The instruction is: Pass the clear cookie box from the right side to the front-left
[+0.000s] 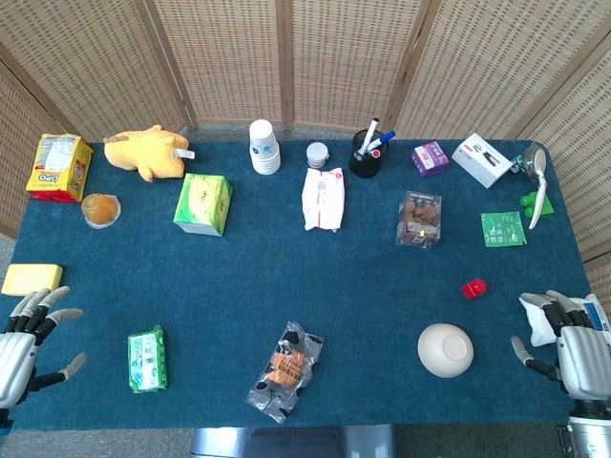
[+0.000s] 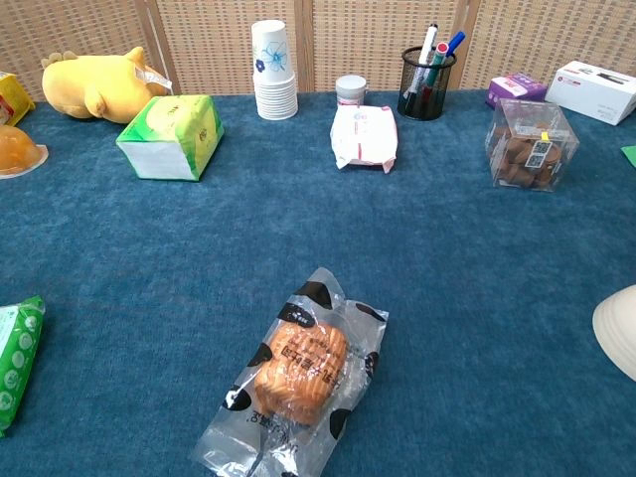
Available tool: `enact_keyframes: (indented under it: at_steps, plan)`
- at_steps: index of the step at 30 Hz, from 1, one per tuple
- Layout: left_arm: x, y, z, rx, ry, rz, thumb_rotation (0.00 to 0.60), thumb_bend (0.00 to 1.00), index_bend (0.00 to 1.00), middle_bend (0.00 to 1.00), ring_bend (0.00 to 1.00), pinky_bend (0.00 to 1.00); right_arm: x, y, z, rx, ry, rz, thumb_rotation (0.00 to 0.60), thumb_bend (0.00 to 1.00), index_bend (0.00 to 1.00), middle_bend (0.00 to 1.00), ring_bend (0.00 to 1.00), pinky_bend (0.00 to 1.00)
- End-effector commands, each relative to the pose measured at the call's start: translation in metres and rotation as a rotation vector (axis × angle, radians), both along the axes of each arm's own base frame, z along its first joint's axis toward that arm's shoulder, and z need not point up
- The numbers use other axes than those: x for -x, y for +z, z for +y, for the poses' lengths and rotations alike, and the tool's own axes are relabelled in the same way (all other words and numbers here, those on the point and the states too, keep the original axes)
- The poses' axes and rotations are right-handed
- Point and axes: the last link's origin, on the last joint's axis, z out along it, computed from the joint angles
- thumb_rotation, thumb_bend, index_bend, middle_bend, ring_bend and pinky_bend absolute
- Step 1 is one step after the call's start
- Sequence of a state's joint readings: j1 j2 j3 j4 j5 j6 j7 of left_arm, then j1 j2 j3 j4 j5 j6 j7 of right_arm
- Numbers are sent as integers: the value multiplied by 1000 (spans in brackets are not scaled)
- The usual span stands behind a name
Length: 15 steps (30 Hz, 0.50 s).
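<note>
The clear cookie box (image 1: 419,218) stands far right, likely light, rigid, slick; grip its side walls. Both the left hand (image 1: 27,343) and right hand (image 1: 573,348) rest spread, empty.

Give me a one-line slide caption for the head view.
Clear cookie box waits untouched on a crowded blue table, left robot hand and right robot hand open at the near corners.

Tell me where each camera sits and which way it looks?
Head view: high above the near edge, looking down on the whole blue cloth-covered table; left hand and right hand show, both holding nothing.
Chest view: low at the near edge, looking across the table; no hands show.
Both share the clear plastic cookie box and bagged round pastry.
</note>
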<state>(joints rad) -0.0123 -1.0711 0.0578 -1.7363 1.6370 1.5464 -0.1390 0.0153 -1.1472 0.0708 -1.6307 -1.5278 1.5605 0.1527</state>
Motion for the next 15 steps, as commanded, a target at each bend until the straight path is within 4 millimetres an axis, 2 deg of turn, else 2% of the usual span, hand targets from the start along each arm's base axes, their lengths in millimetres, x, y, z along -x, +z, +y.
enact_keyframes:
  at_steps: [1,15]
  plan:
    - [-1,-1,1,3,-2,0,600,297,303,139,0,0,0,0,-1,0,1,0,600,346,258,298,168,211]
    - [-5,-1,1,3,-12,12,600,297,303,138,0,0,0,-2,-4,4,0,-1,600,347,257,298,169,206]
